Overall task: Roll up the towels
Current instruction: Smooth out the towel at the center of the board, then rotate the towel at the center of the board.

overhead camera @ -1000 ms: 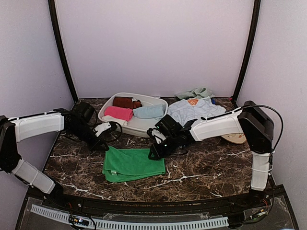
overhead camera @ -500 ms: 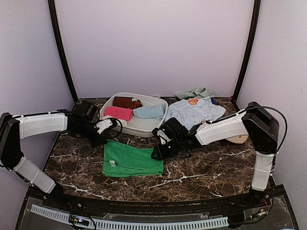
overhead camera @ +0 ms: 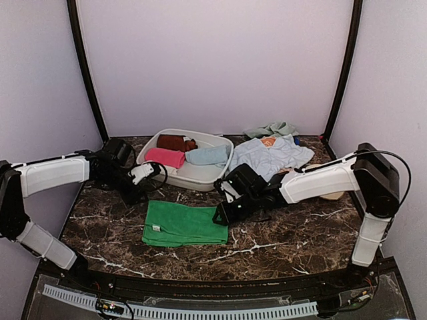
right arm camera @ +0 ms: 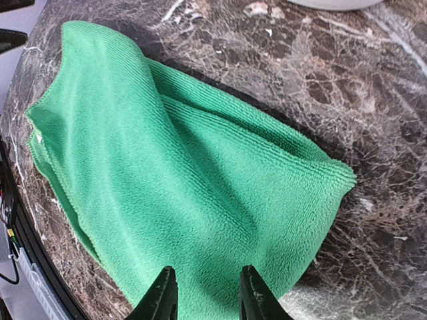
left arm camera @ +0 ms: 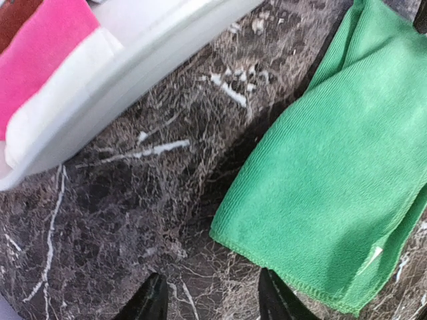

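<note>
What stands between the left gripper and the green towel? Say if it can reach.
Probably yes: only bare marble lies between the left gripper and the green towel; nothing blocks it.

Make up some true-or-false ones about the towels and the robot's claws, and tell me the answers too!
1. The green towel lies on the table. True.
2. The green towel is rolled up tight. False: it lies flat, folded over.
3. The left claw is gripping the green towel. False: its fingers stand apart over bare table, beside the towel's corner.
4. The white basin holds a pink towel, a brown towel and a pale blue towel. True.
</note>
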{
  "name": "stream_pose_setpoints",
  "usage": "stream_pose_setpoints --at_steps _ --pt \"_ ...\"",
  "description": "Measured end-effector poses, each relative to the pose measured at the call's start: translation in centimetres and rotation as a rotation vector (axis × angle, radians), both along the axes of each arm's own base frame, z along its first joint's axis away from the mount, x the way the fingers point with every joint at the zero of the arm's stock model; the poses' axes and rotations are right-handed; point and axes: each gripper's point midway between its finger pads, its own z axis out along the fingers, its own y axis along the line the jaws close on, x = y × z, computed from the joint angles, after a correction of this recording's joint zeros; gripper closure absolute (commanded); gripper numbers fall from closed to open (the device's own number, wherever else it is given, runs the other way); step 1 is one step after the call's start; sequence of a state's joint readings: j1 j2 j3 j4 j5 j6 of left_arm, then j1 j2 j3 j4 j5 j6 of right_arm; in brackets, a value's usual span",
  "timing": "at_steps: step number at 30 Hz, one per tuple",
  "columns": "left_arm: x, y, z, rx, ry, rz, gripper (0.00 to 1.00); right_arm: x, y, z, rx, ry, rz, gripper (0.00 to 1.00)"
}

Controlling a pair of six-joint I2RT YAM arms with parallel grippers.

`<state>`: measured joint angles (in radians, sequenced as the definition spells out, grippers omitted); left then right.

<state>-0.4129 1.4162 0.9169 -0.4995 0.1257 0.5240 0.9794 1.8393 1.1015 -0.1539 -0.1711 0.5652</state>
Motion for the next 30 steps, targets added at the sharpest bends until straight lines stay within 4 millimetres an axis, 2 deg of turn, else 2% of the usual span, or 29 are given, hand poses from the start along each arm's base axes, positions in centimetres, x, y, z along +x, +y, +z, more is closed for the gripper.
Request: stream_pose_setpoints --at_steps 2,5,7,9,12,14,17,21,23,24,25,26,30 --pt "0.0 -0.9 1.6 -0.036 -0.022 -0.021 0.50 0.0 0.2 0.6 0.008 -0.002 0.009 0.69" --pt "-1.4 -2.9 2.0 -0.060 -0.026 -0.095 0.50 0.1 0.6 0.8 0.019 -0.001 0.016 0.71" --pt "-3.4 -4.5 0.5 -0.047 0.004 -0.165 0.51 0.3 0.8 0.4 0.018 0.016 0.016 0.73" --pt "-5.6 -5.3 -1.9 -0.009 0.065 -0.223 0.52 0.6 1.1 -0.7 0.007 0.033 0.016 0.74" --pt "-7.5 -4.8 -5.5 0.072 0.148 -0.251 0.53 0.3 0.7 -2.5 -0.017 0.064 0.011 0.75" --pt "-7.8 -4.1 -7.0 0.113 0.165 -0.248 0.53 0.1 0.6 -2.4 -0.004 0.066 0.005 0.75" --pt "-6.9 -4.0 -7.0 0.132 0.110 -0.258 0.52 -1.3 0.6 -2.5 0.007 0.072 0.009 0.75" --pt "-4.9 -3.6 -6.8 0.164 -0.003 -0.252 0.48 -5.0 2.0 -2.5 0.011 0.093 0.061 0.75" --pt "-3.1 -3.0 -6.5 0.190 -0.080 -0.231 0.46 -7.3 3.1 -2.4 0.013 0.105 0.101 0.74" --pt "-2.0 -2.5 -6.3 0.204 -0.118 -0.210 0.45 -7.6 3.5 -2.1 0.021 0.110 0.104 0.72" --pt "-0.3 -1.5 -5.9 0.230 -0.167 -0.172 0.44 -9.3 4.5 -2.2 0.019 0.116 0.141 0.69" --pt "0.2 -1.2 -5.8 0.237 -0.180 -0.162 0.42 -10.1 5.4 -2.0 0.024 0.118 0.160 0.66" --pt "3.7 1.3 -3.8 0.287 -0.249 -0.087 0.38 -11.5 7.4 -0.4 0.029 0.102 0.202 0.60"
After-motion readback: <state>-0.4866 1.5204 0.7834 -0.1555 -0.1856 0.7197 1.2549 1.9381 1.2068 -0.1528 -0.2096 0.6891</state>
